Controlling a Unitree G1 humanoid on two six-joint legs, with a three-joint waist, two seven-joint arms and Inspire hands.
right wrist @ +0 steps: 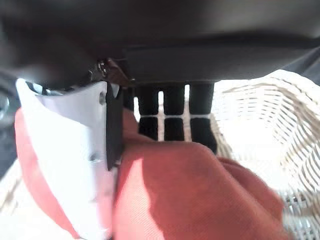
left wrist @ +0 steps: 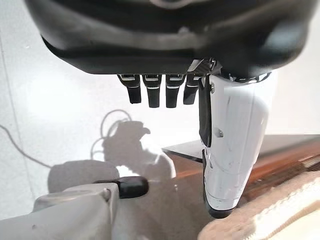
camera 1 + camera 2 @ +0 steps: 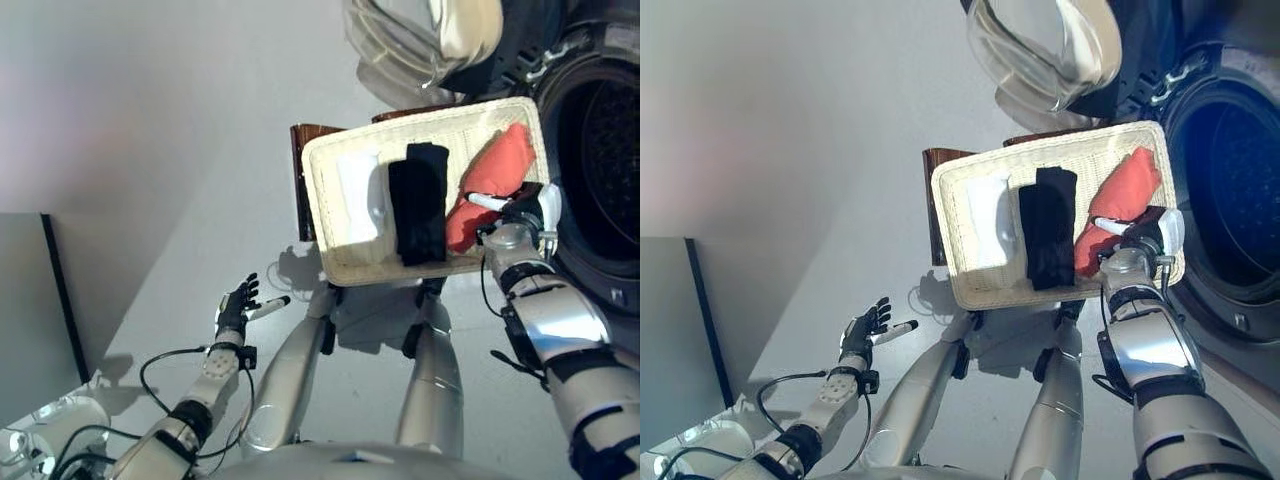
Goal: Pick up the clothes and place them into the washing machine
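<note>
Three garments fill the basket (image 3: pixel 335 262): white cloth (image 3: pixel 360 195), black cloth (image 3: pixel 418 200), and red cloth (image 3: pixel 495 170), pinched by the right hand (image 3: pixel 520 215); left hand (image 3: pixel 235 312) hangs spread, empty.

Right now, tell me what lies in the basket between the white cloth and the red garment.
A folded black garment, seen in both eye views, lies between white cloth and red garment.

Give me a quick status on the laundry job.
Right hand closing on red cloth in white wicker basket. Left hand open, idle. Black cloth, white cloth waiting. Washer drum open, unobstructed.
</note>
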